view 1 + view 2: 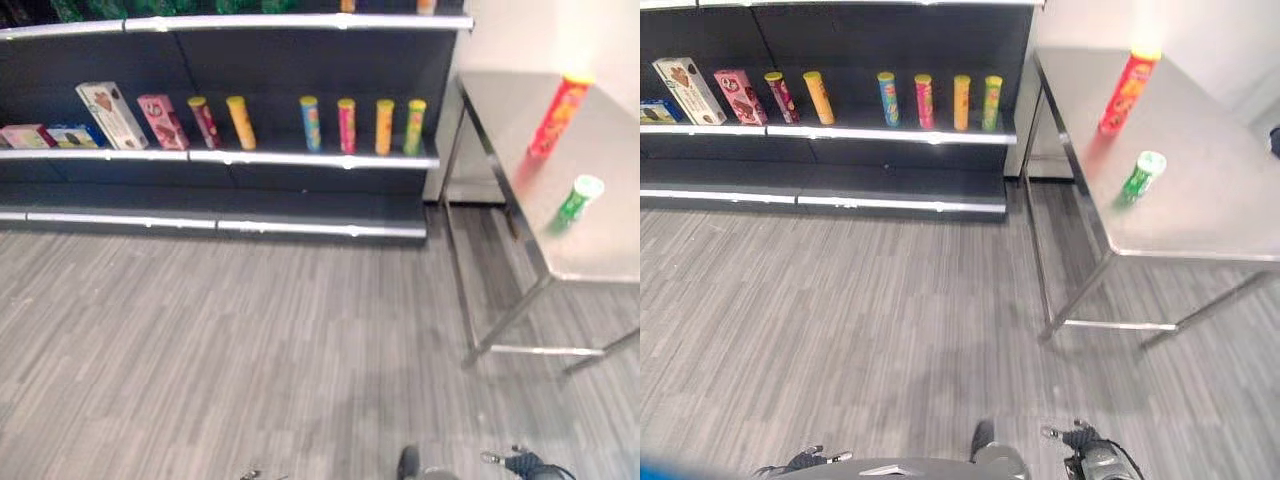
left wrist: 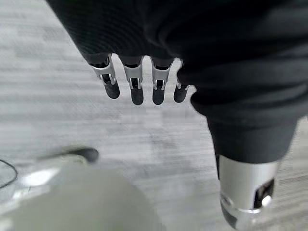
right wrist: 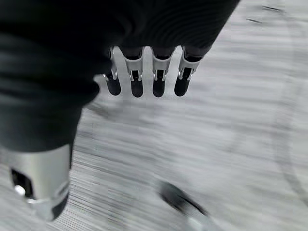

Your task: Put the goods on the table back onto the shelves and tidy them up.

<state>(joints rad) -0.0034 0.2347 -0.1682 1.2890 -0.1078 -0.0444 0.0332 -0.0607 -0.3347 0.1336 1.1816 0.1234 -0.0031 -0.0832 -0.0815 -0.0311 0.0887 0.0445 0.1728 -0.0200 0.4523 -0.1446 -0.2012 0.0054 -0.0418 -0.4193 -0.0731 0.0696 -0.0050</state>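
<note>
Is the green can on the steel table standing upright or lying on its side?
Upright: the green can stands on its base on the table, white lid on top.

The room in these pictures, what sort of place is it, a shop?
Probably a mock shop or store test area: a dark shelf unit holds a spaced row of snack tubes and boxes, with a bare metal table beside it on grey plank flooring.

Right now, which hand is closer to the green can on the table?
Right, going by sides. The green can stands on the table ahead to the robot's right. Both the right hand and left hand hang open over the floor.
</note>
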